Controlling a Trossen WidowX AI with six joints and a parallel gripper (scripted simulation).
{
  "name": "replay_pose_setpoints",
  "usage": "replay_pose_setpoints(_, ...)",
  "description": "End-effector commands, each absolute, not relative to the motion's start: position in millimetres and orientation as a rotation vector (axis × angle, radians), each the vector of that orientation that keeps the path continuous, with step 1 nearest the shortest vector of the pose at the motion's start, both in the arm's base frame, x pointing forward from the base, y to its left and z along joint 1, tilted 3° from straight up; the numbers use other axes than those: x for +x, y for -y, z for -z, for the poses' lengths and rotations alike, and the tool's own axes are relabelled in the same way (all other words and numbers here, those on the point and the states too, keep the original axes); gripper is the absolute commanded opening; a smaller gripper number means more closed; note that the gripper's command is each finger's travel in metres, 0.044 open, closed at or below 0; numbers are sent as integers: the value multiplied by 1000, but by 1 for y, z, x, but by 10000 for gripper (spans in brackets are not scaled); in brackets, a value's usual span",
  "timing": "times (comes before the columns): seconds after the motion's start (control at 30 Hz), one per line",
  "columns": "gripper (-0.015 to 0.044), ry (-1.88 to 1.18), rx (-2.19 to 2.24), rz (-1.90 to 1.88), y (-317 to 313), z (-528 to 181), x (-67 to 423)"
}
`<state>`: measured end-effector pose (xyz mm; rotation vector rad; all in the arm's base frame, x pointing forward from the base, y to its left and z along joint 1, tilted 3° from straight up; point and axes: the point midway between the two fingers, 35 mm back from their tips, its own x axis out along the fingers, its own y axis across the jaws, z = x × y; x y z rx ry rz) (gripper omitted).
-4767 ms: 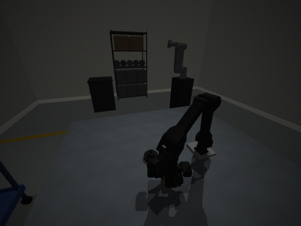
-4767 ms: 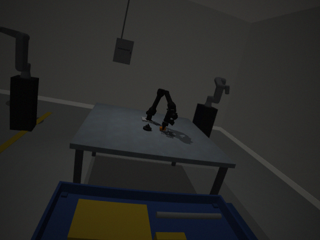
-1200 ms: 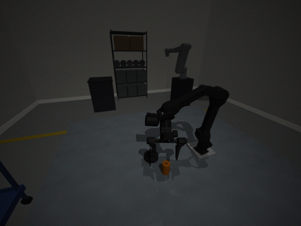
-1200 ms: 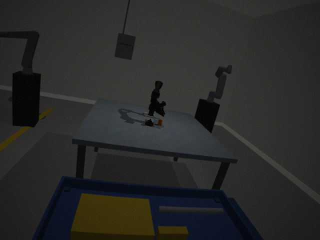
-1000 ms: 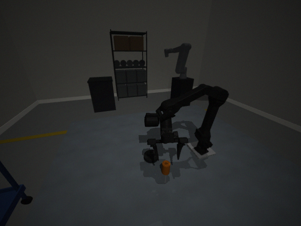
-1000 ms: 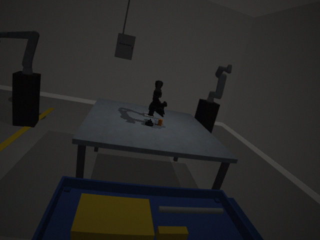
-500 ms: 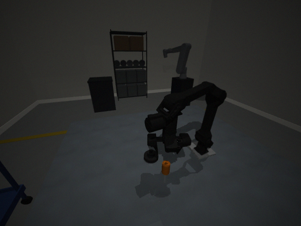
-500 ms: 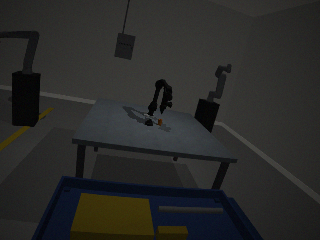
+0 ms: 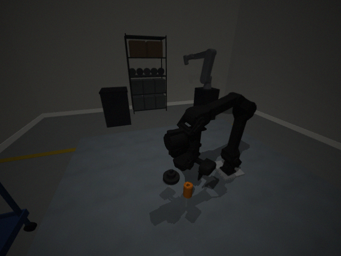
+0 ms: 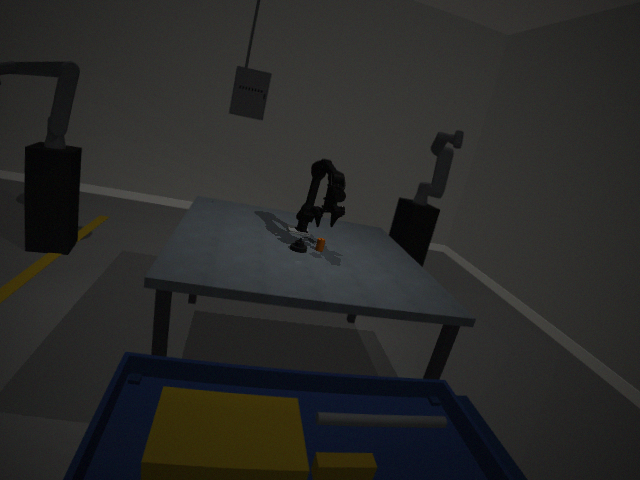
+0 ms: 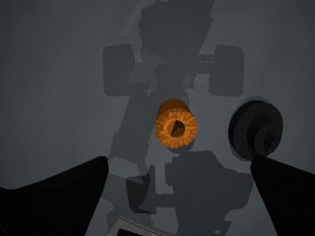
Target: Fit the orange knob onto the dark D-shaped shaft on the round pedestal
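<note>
The orange knob (image 9: 187,189) (image 10: 320,244) (image 11: 176,125) stands upright on the grey table (image 9: 110,176) (image 10: 232,258), its hole facing up. The round dark pedestal (image 9: 171,178) (image 10: 298,246) (image 11: 252,128) stands close beside it, apart from it, with the dark shaft (image 9: 171,172) sticking up from its middle. My gripper (image 9: 196,168) (image 10: 326,219) (image 11: 183,165) is open wide and empty. It hangs above the table, higher than the knob and a little behind it, pointing down. In the wrist view both fingers frame the bottom corners, with the knob and pedestal between and beyond them.
The arm's white base plate (image 9: 232,174) lies right of the gripper. Off the table stand a shelf rack (image 9: 145,72), a dark cabinet (image 9: 115,105), two other robot arms on black stands (image 10: 426,206) (image 10: 51,196) and a blue cart (image 10: 289,372) holding yellow boxes.
</note>
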<state>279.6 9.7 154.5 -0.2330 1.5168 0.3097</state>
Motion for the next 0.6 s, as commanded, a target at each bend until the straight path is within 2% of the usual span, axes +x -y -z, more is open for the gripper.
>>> replay_pose_setpoints(0.0, 440, -1546, 167, 85, -9, -154, 280)
replay_pose_setpoints(0.4, 440, -1544, 215, 132, -8, -152, 281)
replay_pose_setpoints(0.57, 440, -1545, 216, 132, -12, -119, 281)
